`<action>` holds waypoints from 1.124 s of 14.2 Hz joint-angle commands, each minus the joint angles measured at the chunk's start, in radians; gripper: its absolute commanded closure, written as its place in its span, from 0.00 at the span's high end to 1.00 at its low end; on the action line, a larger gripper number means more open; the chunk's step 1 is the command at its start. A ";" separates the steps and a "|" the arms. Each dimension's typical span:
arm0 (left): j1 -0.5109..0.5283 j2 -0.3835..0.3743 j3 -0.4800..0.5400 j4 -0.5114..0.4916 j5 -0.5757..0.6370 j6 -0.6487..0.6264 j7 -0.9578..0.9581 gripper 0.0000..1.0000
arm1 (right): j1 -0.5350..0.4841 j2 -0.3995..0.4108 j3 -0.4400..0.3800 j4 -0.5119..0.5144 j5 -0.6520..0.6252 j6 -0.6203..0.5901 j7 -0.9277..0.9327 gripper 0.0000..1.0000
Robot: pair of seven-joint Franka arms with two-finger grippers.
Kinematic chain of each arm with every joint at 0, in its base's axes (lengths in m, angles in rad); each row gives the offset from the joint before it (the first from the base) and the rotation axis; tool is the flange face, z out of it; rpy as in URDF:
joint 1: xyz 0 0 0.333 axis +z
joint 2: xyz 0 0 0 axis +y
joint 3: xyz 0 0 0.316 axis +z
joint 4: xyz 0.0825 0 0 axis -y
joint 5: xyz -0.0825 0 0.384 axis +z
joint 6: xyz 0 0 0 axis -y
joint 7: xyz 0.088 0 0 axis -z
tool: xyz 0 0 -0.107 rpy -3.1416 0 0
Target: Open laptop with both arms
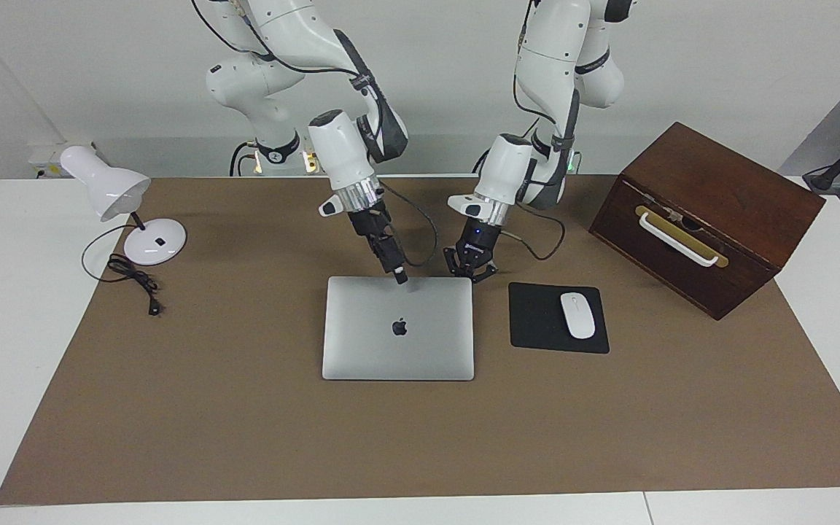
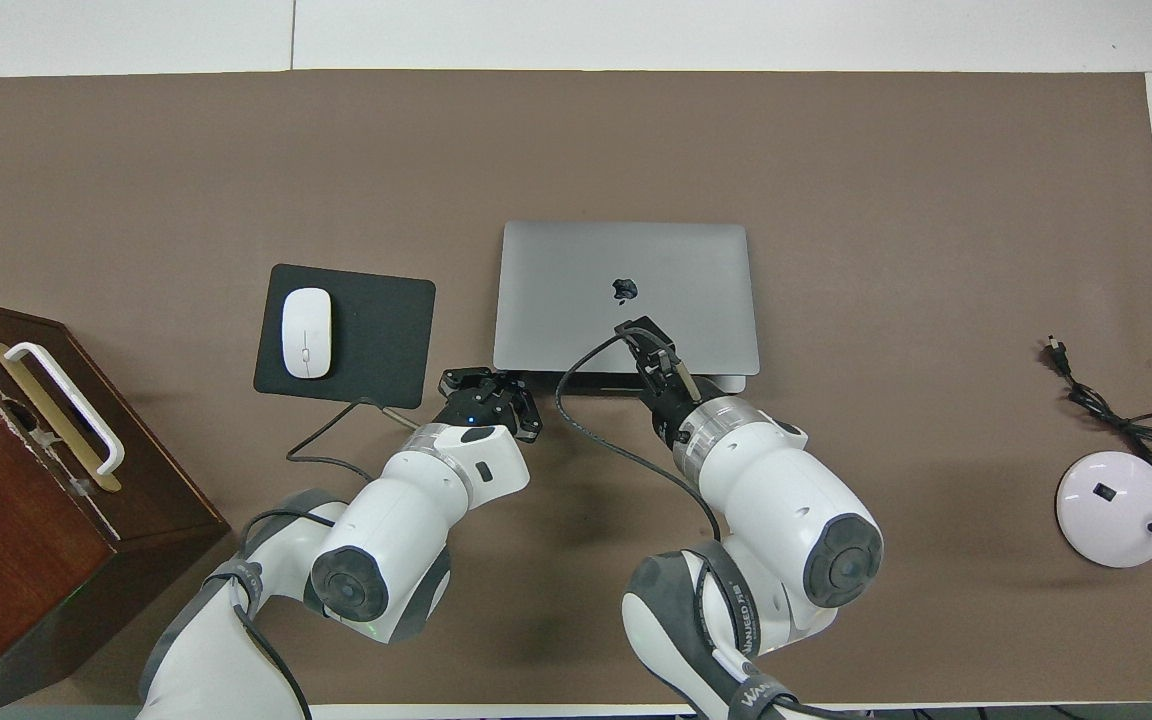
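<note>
White worktop [image 1: 12, 328] against a pale wall, covered almost edge to edge by a brown mat [image 1: 245, 430].

Wooden box [image 1: 708, 215] with a white handle sits at the left arm's end, close to the edge by the robots, turned at an angle.

Left arm [image 1: 562, 80] comes down to the mat just off the laptop's corner nearest the robots on the mouse-pad side. Left gripper [image 1: 469, 271] is low there, fingertips closed together, outer links splayed, nothing between them. Contact with the laptop cannot be told.

Right arm [image 1: 296, 51] reaches in over the laptop's robot-side edge. Right gripper [image 1: 399, 277] points steeply down, tip at or just above the lid near the middle of that edge; fingers are wide open, holding nothing.

Laptop [image 1: 398, 328] lies flat mid-mat, lid slightly open, logo up.

Black mouse pad [image 1: 540, 324] lies beside the laptop toward the left arm's end, apart from it. White desk lamp [image 1: 128, 211] stands at the right arm's end, near the robot-side edge of the mat; its black cord [image 1: 135, 281] trails onto the mat. White mouse [image 1: 577, 315] rests on the pad.
</note>
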 commanded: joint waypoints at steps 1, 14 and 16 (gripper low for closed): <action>0.009 0.038 -0.005 0.023 -0.001 0.012 -0.005 0.00 | -0.014 -0.003 0.009 -0.010 0.023 0.018 -0.045 1.00; 0.007 0.061 -0.004 0.029 0.008 0.014 -0.002 0.00 | -0.032 0.060 0.009 0.085 0.023 0.015 -0.048 1.00; 0.010 0.061 -0.004 0.028 0.016 0.014 -0.002 0.00 | -0.035 0.071 0.008 0.111 0.023 0.013 -0.047 1.00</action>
